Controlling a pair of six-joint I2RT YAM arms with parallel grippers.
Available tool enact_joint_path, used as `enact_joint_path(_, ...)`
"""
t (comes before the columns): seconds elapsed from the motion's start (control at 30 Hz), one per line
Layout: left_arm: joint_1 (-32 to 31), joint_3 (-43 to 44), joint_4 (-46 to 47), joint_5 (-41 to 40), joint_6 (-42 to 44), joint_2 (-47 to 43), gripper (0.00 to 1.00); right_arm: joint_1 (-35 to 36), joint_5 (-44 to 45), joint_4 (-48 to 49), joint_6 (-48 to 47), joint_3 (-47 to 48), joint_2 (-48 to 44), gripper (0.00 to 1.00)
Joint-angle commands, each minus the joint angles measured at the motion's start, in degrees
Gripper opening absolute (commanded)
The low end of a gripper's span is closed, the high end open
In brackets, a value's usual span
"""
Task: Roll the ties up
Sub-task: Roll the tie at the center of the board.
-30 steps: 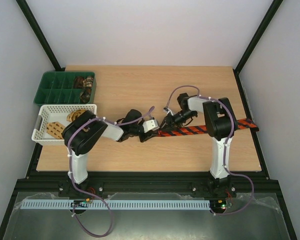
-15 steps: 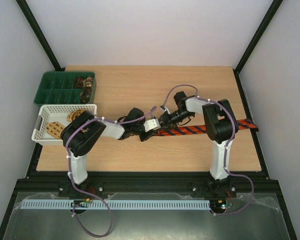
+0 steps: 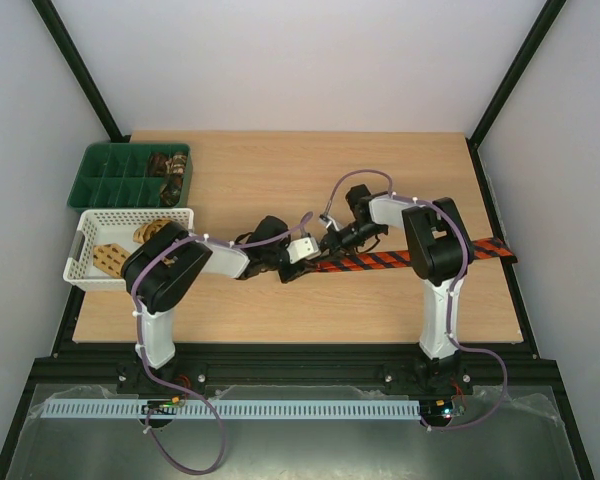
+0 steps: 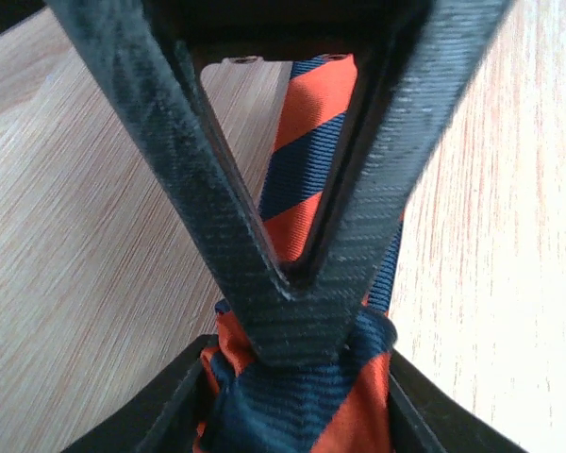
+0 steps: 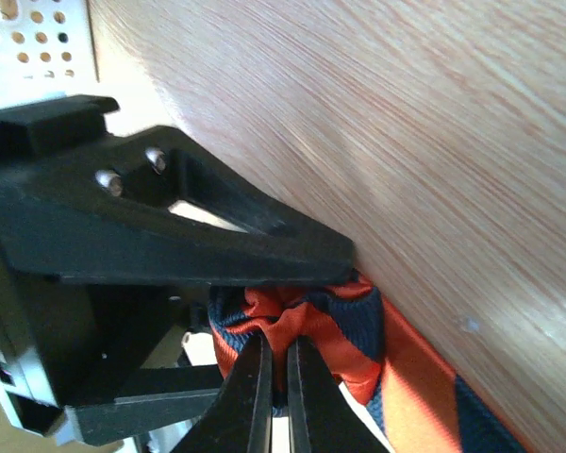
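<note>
An orange-and-navy striped tie [image 3: 410,258] lies flat across the right half of the table, its far end over the right edge. Its left end is bunched into a small roll between my two grippers. My left gripper [image 3: 302,254] is shut on that roll; the fabric [image 4: 302,396] bulges between its closed fingers [image 4: 292,321]. My right gripper [image 3: 332,243] is shut on a fold of the same roll [image 5: 307,326], its thin fingertips [image 5: 255,396] nearly touching. Rolled brown patterned ties [image 3: 168,166] sit in the green tray. Tan ties [image 3: 150,232] lie in the white basket.
The green compartment tray [image 3: 110,180] stands at the far left. The white lattice basket [image 3: 90,268] sits in front of it by the left arm's shoulder. The black frame posts rise at the table's back corners.
My right gripper has moved a little left and closer to the left gripper, along the tie's bunched end. The left arm has barely moved.
</note>
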Motion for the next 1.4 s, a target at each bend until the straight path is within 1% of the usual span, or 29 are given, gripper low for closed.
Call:
enact_joint_path(0.0,0.70,-2.10,-5.88,-1.00,-0.99,1.18,0.46,-1.41,7.24,-4.22,-4.61,-0.93,2.55,0.01)
enact_joint_path(0.1,0.71,-3.25,-2.70,2.07,-0.95,0.12,0.59,-2.30,8.16,-4.44,-6.70,-1.08,3.45,0.01)
enact_joint_path(0.17,0.81,-4.24,0.03,4.46,-0.82,-0.57,0.64,-2.83,8.36,-4.22,-7.38,-1.29,3.81,0.01)
enact_joint_path(0.27,1.03,-6.24,5.21,7.43,-1.69,-1.22,0.69,-3.63,8.25,-4.42,-8.18,-1.44,4.49,0.01)
enact_joint_path(0.4,1.15,-6.73,11.62,8.73,-4.73,0.37,0.74,-5.18,7.45,-4.66,-9.14,-1.88,6.13,0.01)
enact_joint_path(0.53,1.32,-6.38,17.90,9.01,-8.21,3.25,0.76,-6.25,4.40,-6.37,-9.22,-0.27,8.80,0.01)
enact_joint_path(0.63,1.23,-6.17,22.66,9.63,-8.26,5.16,0.78,-6.23,3.27,-7.51,-9.79,0.73,10.02,0.01)
enact_joint_path(0.7,1.17,-4.91,22.85,9.76,-7.01,6.97,0.78,-6.23,2.68,-7.89,-9.74,1.14,10.33,0.01)
enact_joint_path(0.77,1.10,-2.95,21.60,9.82,-4.86,8.59,0.76,-6.26,2.02,-8.01,-9.40,1.30,10.41,0.01)
enact_joint_path(0.87,0.48,0.50,14.40,8.97,0.74,10.23,0.67,-6.18,0.74,-7.85,-8.54,1.43,9.89,0.01)
enact_joint_path(0.9,0.40,0.62,12.68,8.43,2.25,10.22,0.63,-6.17,0.20,-7.64,-8.01,1.45,9.61,0.01)
enact_joint_path(0.97,0.40,0.33,8.83,6.81,4.60,9.48,0.50,-6.14,-1.03,-7.39,-6.96,1.95,9.22,0.01)
enact_joint_path(1.0,0.50,-0.18,6.85,6.37,5.59,8.85,0.45,-6.11,-1.55,-7.47,-6.59,2.24,8.99,0.01)
enact_joint_path(1.07,0.93,-1.63,3.76,6.05,6.88,7.25,0.39,-6.21,-2.18,-8.44,-6.70,2.97,8.18,0.01)
enact_joint_path(1.17,1.38,-3.74,0.51,5.40,9.05,4.88,0.36,-6.79,-2.98,-10.19,-7.28,3.22,6.83,0.01)
enact_joint_path(1.3,1.80,-3.57,-3.59,4.25,9.37,4.24,0.37,-8.23,-2.87,-12.99,-8.90,3.70,6.07,0.01)
enact_joint_path(1.37,1.93,-3.52,-4.18,4.27,9.30,4.27,0.38,-8.52,-0.68,-13.59,-10.19,3.72,6.15,0.01)
